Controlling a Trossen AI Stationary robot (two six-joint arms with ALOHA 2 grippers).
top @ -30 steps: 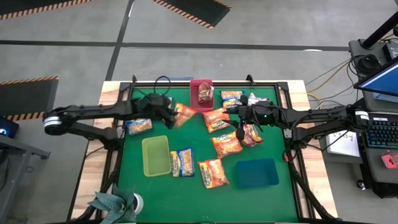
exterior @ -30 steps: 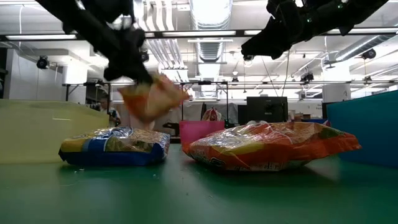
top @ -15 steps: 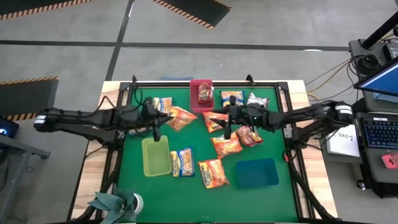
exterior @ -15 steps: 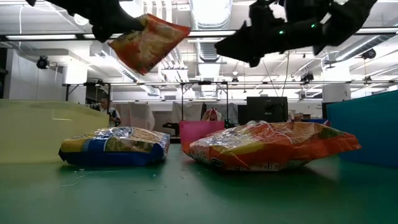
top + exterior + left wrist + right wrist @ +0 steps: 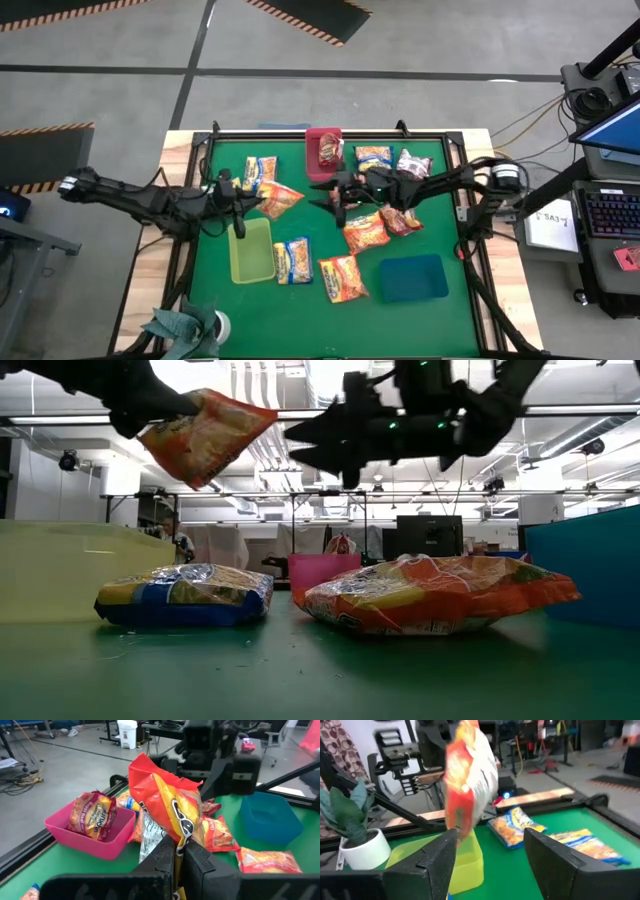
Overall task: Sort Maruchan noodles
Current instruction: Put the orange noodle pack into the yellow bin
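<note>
Since the earlier frame, the left gripper (image 5: 243,203) is carrying its orange packet (image 5: 279,198) nearer the yellow-green tray (image 5: 250,250), jaws clenched on the crinkly wrapper. The left wrist view is revealing a red packet (image 5: 92,814) in the pink tray (image 5: 116,841). The right gripper (image 5: 335,200) is hovering mid-surface, jaws released.

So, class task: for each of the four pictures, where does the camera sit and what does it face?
High: overhead, looking down on the table and both arms.
Low: table height, facing the room; arms overhead.
Left wrist: on the left gripper, facing its orange packet.
Right wrist: behind the open right gripper, facing that same packet.
Shared: both wrist views show the green table top.
</note>
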